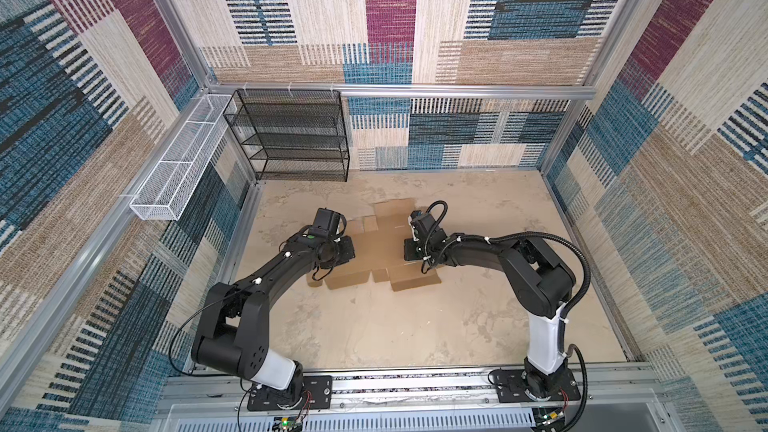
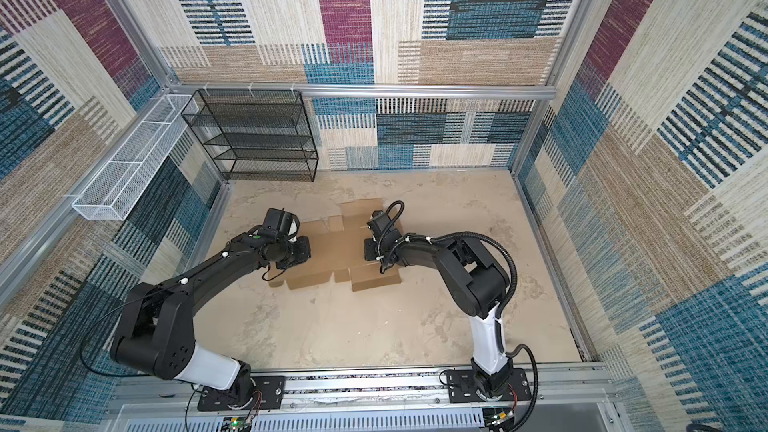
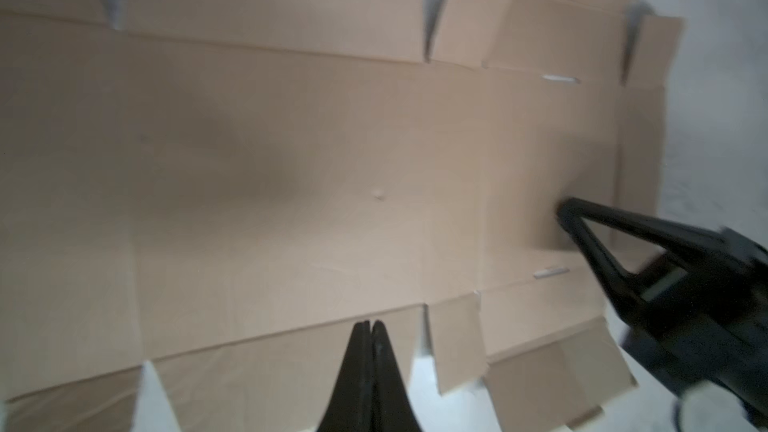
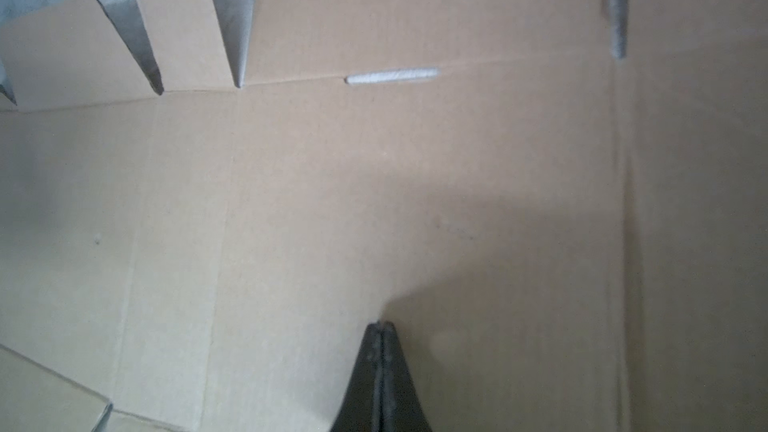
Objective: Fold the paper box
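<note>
**Flat sheet, two empty pincers on it**

My left pincer [image 3: 371, 322] is clenched on nothing, its tip at a flap crease along a long edge of the paper box [image 1: 376, 249]. The box lies unfolded on the bench [image 1: 374, 326] between my arms. Its long axis runs on toward my right pincer [image 4: 381, 323], also clenched empty, tip between two slits [image 3: 559, 78]. Both arms reach it equally.

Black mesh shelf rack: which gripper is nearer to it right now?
Left. The left gripper, shut, is over the left side of the paper box, in front of the black mesh shelf rack; the right gripper, also shut, is over its right side, farther away.
</note>
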